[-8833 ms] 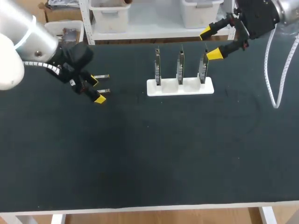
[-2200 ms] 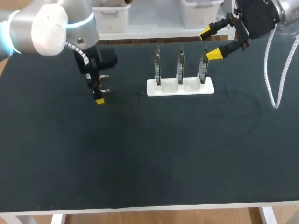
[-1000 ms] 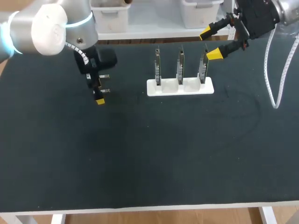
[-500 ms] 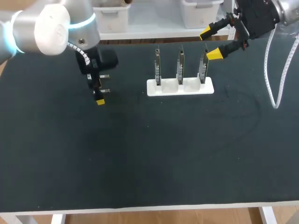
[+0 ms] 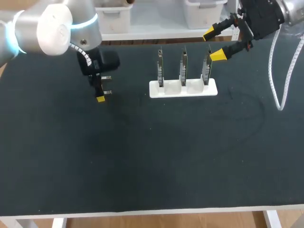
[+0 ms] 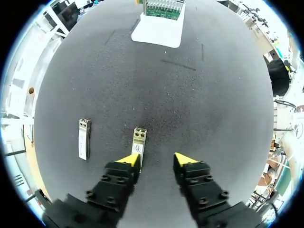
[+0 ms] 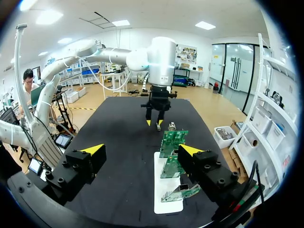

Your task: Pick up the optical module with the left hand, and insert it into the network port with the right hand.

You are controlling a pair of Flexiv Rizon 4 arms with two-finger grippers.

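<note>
Black matting covers the table [image 5: 166, 161], and near its far edge a white holder [image 5: 183, 89] carries three upright green circuit boards [image 5: 183, 66] in a row. Well apart from it, toward the left arm's side, two silver modules lie flat, parallel to each other. The left gripper [image 6: 156, 160] hangs over them, pointing down, its fingers closing and nothing between them. The optical module [image 6: 138, 141] lies at one yellow tip, outside the gap. The second module [image 6: 84, 138] lies farther out. The right gripper [image 5: 213, 44] hovers beside the end board, spread wide and empty.
</note>
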